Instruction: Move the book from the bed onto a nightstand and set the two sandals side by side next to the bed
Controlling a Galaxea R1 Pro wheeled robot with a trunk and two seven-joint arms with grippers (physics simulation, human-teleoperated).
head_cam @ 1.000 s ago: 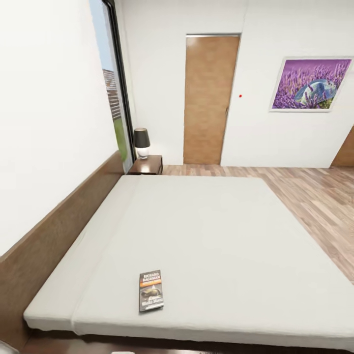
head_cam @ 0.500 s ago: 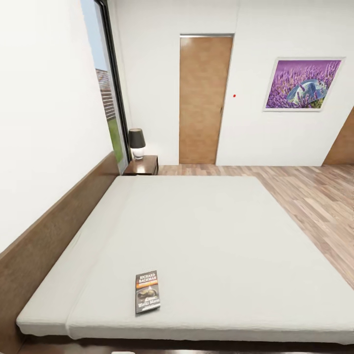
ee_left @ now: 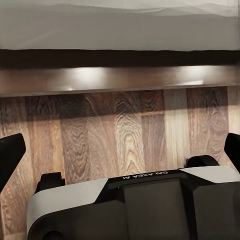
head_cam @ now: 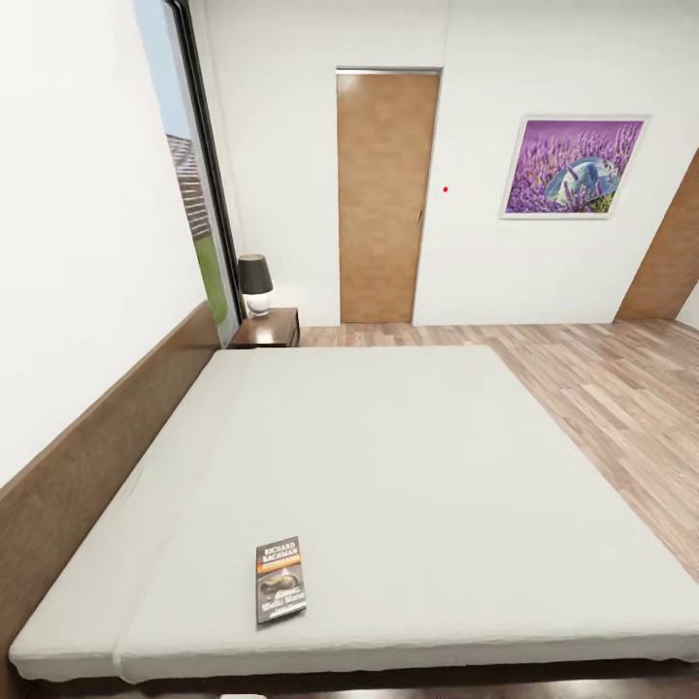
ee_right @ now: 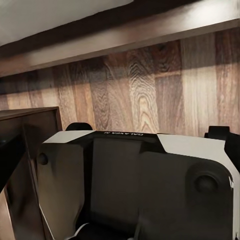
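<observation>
Pincers point down at the wood floor (ee_left: 125, 135): left pincer (ee_left: 120, 150) spread, right's state unclear.

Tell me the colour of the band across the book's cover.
Orange, on the dark grey book; head view shows it best.

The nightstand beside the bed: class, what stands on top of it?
A lamp with a dark shade stands on the nightstand. The bed covers the nightstand's lower front.
</observation>
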